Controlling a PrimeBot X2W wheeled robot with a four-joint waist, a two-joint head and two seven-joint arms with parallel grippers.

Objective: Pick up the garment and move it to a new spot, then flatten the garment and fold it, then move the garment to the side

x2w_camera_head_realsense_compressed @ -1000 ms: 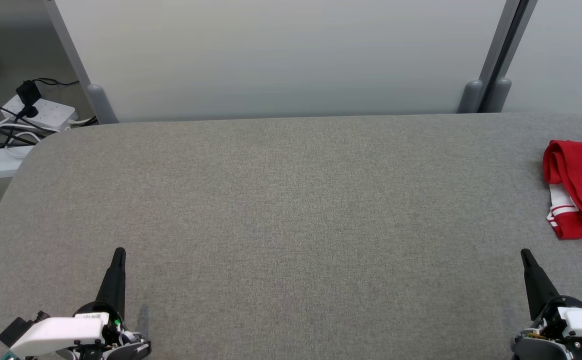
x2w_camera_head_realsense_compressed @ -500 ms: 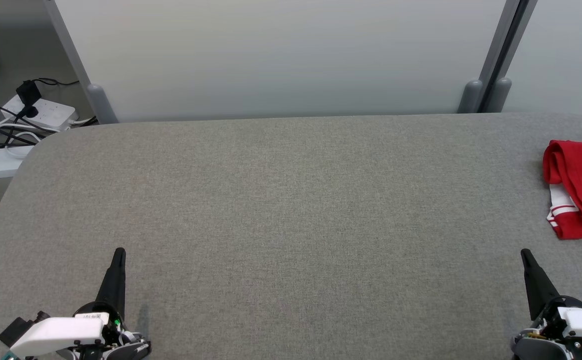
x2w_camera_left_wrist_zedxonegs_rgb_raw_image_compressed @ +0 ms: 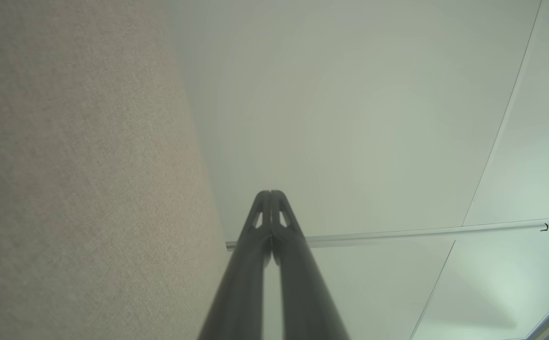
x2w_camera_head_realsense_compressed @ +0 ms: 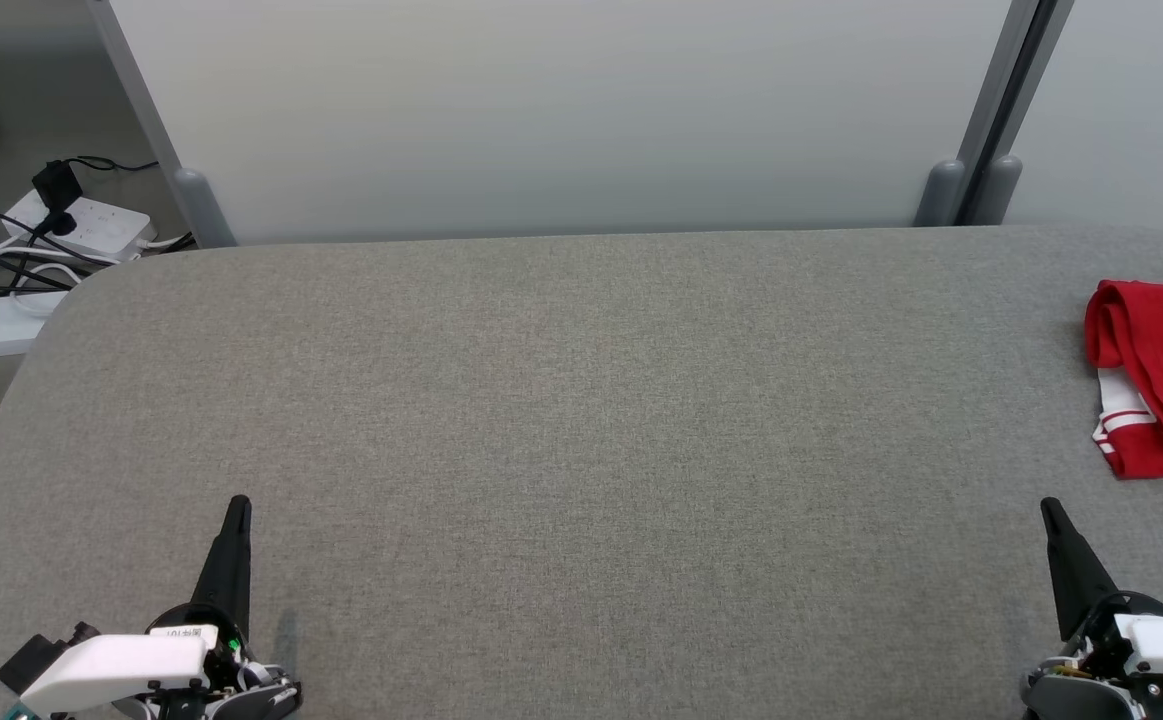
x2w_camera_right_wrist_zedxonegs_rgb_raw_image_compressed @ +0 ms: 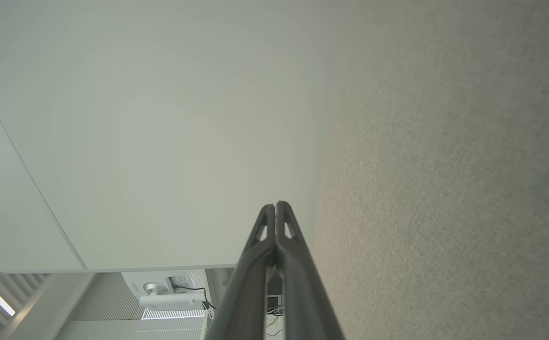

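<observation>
Red cloth garment with white-striped trim [x2w_camera_head_realsense_compressed: 1156,380]: bunched in soft rolls at the right side of the grey fabric-covered table [x2w_camera_head_realsense_compressed: 581,400], about midway between near and far edge, partly cut off by the head view's right border. No change in it over the last second: same rolls, same spot, same strip of white stripes at its near left corner. Not spread flat, and not visibly squared into a neat fold either. Fits two readings equally: a heap waiting to be lifted to a new spot, or a loose bundle already set aside after folding. Impossible to settle with so much of the cloth out of frame. Nearest to it, the right gripper [x2w_camera_head_realsense_compressed: 1049,512], parked low at the near right, close to the garment's near edge yet clear of it, two long dark fingers pressed tip to tip and closed on nothing, as confirmed in the right wrist view. Well apart at the near left, the left gripper [x2w_camera_head_realsense_compressed: 238,508], likewise closed and empty, tips meeting in the left wrist view. No movement from either in the last second, nor from the camera. Meaning for the task, as a judgement only: a pause, no cloth in hand. Beyond the far edge, a pale partition wall [x2w_camera_head_realsense_compressed: 581,110]; at the far left, on the floor, a white power strip with black cables [x2w_camera_head_realsense_compressed: 81,222].
</observation>
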